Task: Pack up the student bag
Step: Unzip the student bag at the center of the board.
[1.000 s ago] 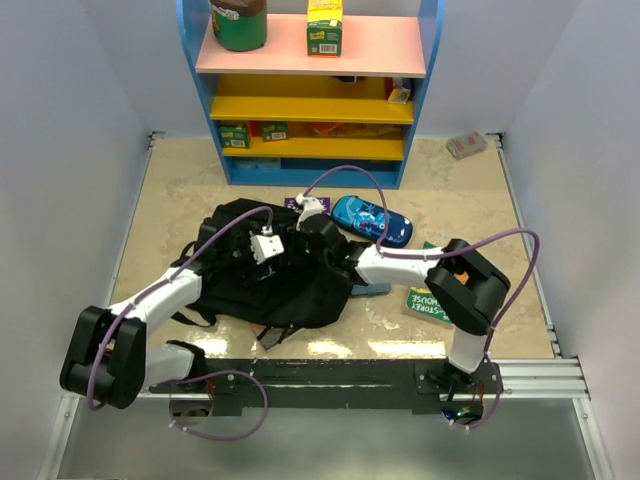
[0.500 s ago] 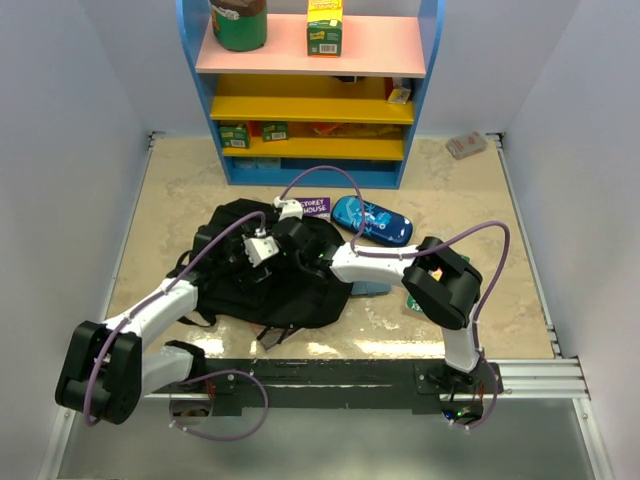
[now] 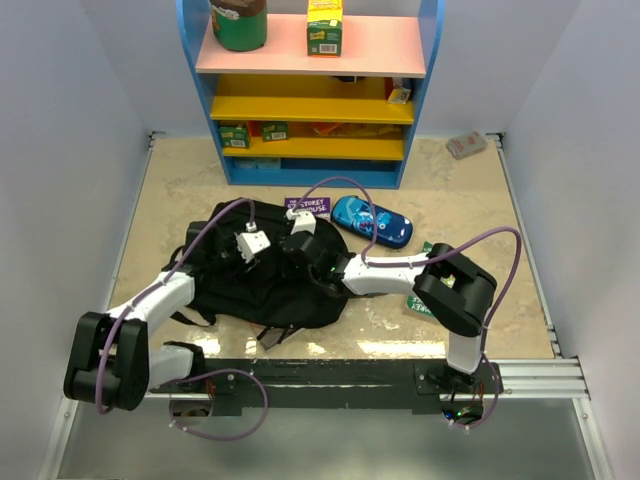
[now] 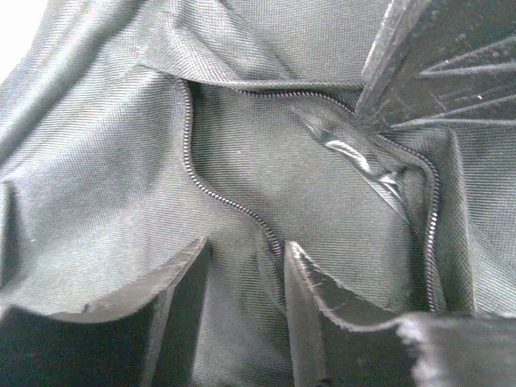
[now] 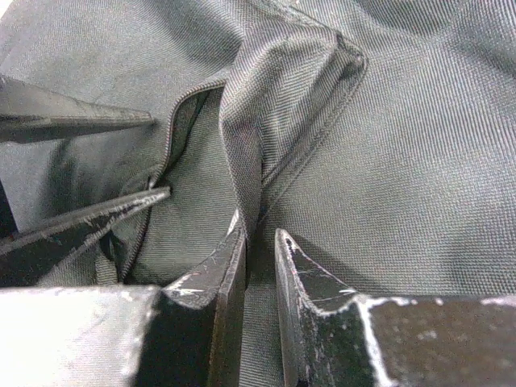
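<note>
The student bag (image 3: pixel 240 290), a soft black backpack, lies flat in front of the arms. Both grippers are down on its top panel by the open zipper (image 4: pixel 234 205). My left gripper (image 4: pixel 247 243) stands partly apart, one finger on each side of the zipper edge, with fabric lying between them. My right gripper (image 5: pixel 261 232) is nearly closed beside a raised fold of the bag's fabric (image 5: pixel 246 161). From above, the left gripper (image 3: pixel 262 258) and right gripper (image 3: pixel 292 252) sit close together and face each other over the bag.
A blue patterned pencil case (image 3: pixel 372 221) and a purple book (image 3: pixel 307 205) lie just beyond the bag. A green book (image 3: pixel 420 302) lies partly under the right arm. A blue shelf unit (image 3: pixel 310 100) stands at the back, and a small packet (image 3: pixel 466 145) lies at the far right.
Both grippers have narrowed. The right gripper dropped onto the bag and is closing beside a fabric fold. The right wrist shifted slightly left, so the purple book shows more.
</note>
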